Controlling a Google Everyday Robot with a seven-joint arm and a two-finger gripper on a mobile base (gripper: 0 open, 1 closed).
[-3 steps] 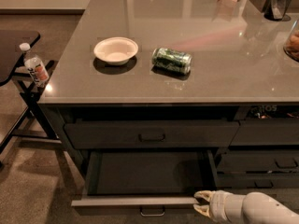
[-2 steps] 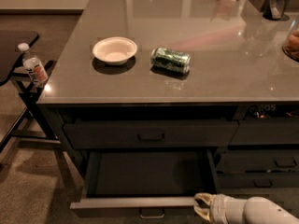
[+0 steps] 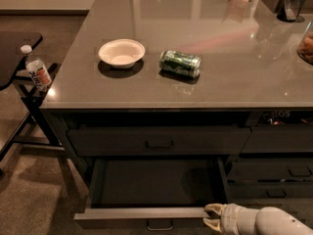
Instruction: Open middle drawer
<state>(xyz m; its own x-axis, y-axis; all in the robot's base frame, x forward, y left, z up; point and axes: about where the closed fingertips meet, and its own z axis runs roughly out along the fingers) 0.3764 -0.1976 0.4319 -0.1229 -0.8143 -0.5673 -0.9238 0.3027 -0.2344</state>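
Observation:
The middle drawer (image 3: 146, 212) is pulled far out below the counter and shows its dark flat inside. Its small loop handle (image 3: 160, 224) sits at the centre of the front, at the bottom edge of the view. My gripper (image 3: 209, 216) comes in from the lower right, at the right end of the drawer's front rim and well to the right of the handle. Its two pale fingertips (image 3: 213, 208) point left, stand apart and hold nothing.
A closed wide drawer (image 3: 159, 141) sits above the open one, with narrower drawers (image 3: 274, 170) to the right. On the grey counter (image 3: 220, 77) are a white bowl (image 3: 122, 52) and a green can (image 3: 180, 63) on its side. A bottle (image 3: 37, 71) stands on a stand at left.
The drawer stays open. My gripper has stayed at the right end of the drawer front and has sunk only slightly in the view.

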